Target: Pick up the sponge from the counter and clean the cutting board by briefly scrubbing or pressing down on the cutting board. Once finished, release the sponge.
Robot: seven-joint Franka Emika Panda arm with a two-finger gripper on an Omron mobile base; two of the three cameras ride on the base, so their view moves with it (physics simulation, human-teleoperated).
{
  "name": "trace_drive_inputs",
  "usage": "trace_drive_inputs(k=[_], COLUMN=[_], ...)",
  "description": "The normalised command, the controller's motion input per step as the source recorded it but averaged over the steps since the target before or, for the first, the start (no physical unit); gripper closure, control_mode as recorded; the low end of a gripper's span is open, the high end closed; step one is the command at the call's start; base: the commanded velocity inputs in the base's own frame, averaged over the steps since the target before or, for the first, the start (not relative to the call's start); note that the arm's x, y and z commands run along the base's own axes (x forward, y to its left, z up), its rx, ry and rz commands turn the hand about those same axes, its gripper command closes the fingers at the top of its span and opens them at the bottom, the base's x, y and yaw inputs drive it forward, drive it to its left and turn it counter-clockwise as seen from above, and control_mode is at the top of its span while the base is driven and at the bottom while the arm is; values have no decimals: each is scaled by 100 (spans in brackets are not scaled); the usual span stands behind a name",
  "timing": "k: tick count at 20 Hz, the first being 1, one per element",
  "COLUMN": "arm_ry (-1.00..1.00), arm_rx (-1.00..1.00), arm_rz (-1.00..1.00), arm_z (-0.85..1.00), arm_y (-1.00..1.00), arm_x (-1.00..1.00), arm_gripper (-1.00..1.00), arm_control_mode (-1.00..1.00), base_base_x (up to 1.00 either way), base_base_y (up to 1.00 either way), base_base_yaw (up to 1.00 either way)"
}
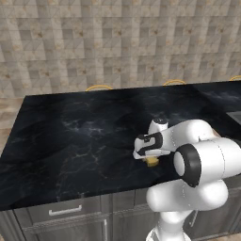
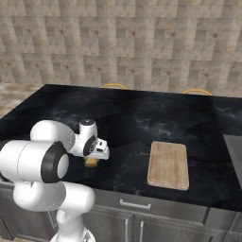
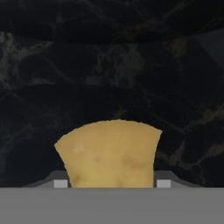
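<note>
The black marble-look desk (image 2: 142, 118) spans each base view from left to right, with a tiled wall behind it and grey cabinet drawers (image 1: 61, 214) under its front edge.

The white arm bends low over the desk, at lower right of the left base view and lower left of the right base view.

The cutting board (image 2: 168, 164) lies flat at right of centre in the right base view, near the front edge of the desk. Its long axis runs from the front edge toward the wall, and it sits well apart from the sponge.

The gripper (image 1: 149, 159) points down at the desk, just right of centre in the left base view.

The sponge (image 3: 109, 153) is the smallest thing. In the hand view it fills the lower middle, between the two fingertips (image 3: 61, 183), with its curved edge toward the top of the frame and its long axis running up and down. The fingers stand open at its two sides, not yet clamped on it. In the right base view it shows as a yellow patch on the desk directly under the gripper.
</note>
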Motion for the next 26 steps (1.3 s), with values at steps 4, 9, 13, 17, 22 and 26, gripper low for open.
trace_drive_inputs(k=[4,9,13,17,22,26], arm_ry=[0,0,0,0,0,0], arm_rx=[0,0,0,0,0,0], arm_rz=[0,0,0,0,-4,-6], arm_z=[0,2,26,38,43,51], arm_y=[0,0,-1,-15,-22,-3], arm_x=[0,-1,0,-14,-26,-24], arm_gripper=[100,100,100,100,100,100], arm_control_mode=[-100,-100,-100,-100,-100,-100], base_base_x=[0,0,0,0,0,0], base_base_y=[0,0,0,0,0,0], base_base_yaw=[0,0,0,0,0,0])
